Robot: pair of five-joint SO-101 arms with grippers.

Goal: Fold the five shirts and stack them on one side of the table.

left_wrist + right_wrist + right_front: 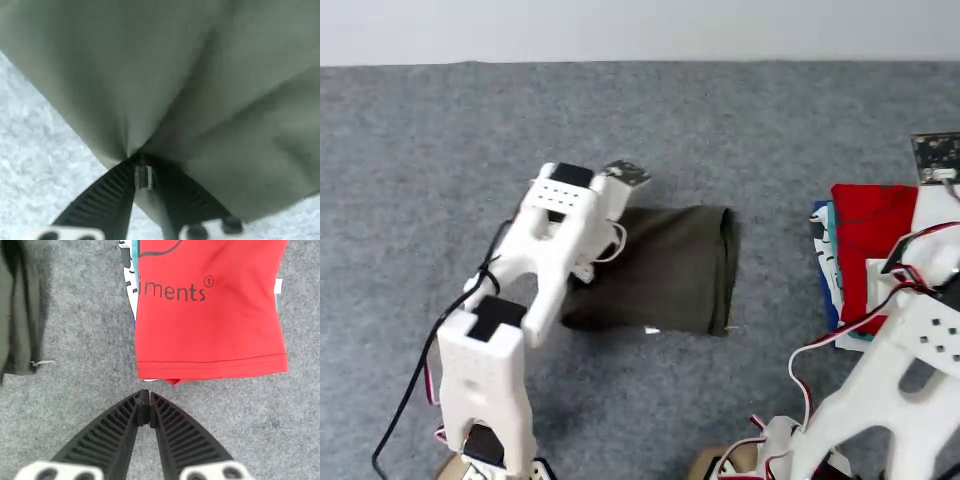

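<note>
Grey table (440, 130) — olive shirt (670, 265), red-topped stack (868, 225)

- In the high view, the left arm (550, 250) is covering the left part of the olive shirt (670, 265), so that end is lying out of sight.
- In the left wrist view, the olive shirt is sitting so close that it is blurring into soft folds and running past the picture's edges.
- The right arm (910, 340) is crossing over part of the red shirt (870, 225) and is being cut off by the right and bottom edges.
- The red shirt is hiding the shirts beneath (128, 285). Slivers of patterned white and blue are peeking out, but the layers cannot be counted.
- A small dark object (937, 155) is being cut off at the right edge and is too small to identify.
</note>
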